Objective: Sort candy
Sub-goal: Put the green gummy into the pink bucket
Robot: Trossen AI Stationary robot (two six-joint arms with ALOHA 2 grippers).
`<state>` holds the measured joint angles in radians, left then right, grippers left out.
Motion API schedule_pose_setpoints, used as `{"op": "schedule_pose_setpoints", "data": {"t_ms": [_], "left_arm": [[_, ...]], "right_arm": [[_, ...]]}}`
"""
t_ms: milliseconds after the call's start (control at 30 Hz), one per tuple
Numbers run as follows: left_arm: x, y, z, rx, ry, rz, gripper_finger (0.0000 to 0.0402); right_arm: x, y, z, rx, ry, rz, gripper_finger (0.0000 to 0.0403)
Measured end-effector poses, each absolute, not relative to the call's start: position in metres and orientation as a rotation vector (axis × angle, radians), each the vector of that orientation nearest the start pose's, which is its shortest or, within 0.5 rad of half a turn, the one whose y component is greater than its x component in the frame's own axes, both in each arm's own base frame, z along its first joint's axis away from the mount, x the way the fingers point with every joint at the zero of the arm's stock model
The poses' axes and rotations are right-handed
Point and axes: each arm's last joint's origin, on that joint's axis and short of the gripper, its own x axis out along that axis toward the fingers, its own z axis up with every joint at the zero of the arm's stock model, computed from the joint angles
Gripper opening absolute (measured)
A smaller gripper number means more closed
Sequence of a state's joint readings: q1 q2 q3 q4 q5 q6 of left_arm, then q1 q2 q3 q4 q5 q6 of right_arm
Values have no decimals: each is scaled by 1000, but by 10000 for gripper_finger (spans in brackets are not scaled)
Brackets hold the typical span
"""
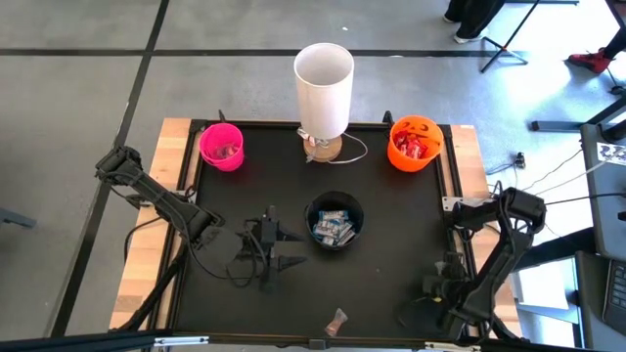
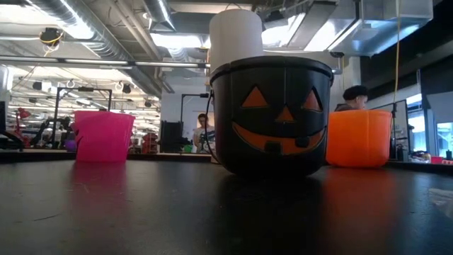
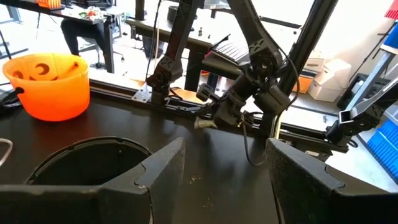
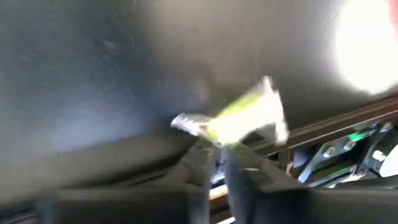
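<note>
My right gripper [image 4: 219, 155] is at the table's near right corner [image 1: 427, 289], pointing steeply down, shut on a small yellowish-silvery wrapped candy [image 4: 242, 118]. The left wrist view shows that candy [image 3: 204, 123] low over the black mat. My left gripper [image 1: 284, 262] hovers open left of the black pumpkin bucket [image 1: 335, 220], which holds blue-and-white candy. The pink cup [image 1: 222, 147] stands far left. The orange pumpkin bucket [image 1: 415, 142], far right, holds red candy. One brownish candy [image 1: 337, 318] lies by the near edge. My right gripper pinches the candy's wrapper by one edge [image 4: 214, 138] between its two fingertips, coming from above and slanting down. The rest of the wrapper sticks out beyond the fingers. Whether the candy still touches the mat cannot be told.
A tall white cylinder [image 1: 324, 78] on a wooden base stands at the far edge between the cup and the orange bucket. Cables run along the right rim [image 1: 460, 205]. Bare black mat [image 1: 391, 264] lies between the black bucket and my right arm.
</note>
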<state>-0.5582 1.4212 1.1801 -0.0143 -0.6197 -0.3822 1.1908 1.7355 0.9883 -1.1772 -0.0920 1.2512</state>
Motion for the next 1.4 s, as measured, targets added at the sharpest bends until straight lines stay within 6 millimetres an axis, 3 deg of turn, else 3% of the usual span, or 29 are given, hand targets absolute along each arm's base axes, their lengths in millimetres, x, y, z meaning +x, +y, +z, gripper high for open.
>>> {"op": "schedule_pose_setpoints", "data": {"t_ms": [100, 533, 833, 1067, 1400], "left_arm": [[282, -155, 341, -239, 197, 103, 215], [283, -156, 340, -220, 199, 102, 215], [323, -173, 308, 35, 141, 72, 215], [352, -176, 292, 185, -11, 33, 215], [357, -173, 289, 183, -26, -24, 215]], "right_arm": [[94, 237, 163, -176, 1699, -282, 7], [107, 238, 241, -28, 1192, -176, 2], [120, 223, 299, 80, 724, -43, 1], [157, 216, 329, 74, 545, 81, 1], [213, 192, 350, 72, 413, 246, 1]]}}
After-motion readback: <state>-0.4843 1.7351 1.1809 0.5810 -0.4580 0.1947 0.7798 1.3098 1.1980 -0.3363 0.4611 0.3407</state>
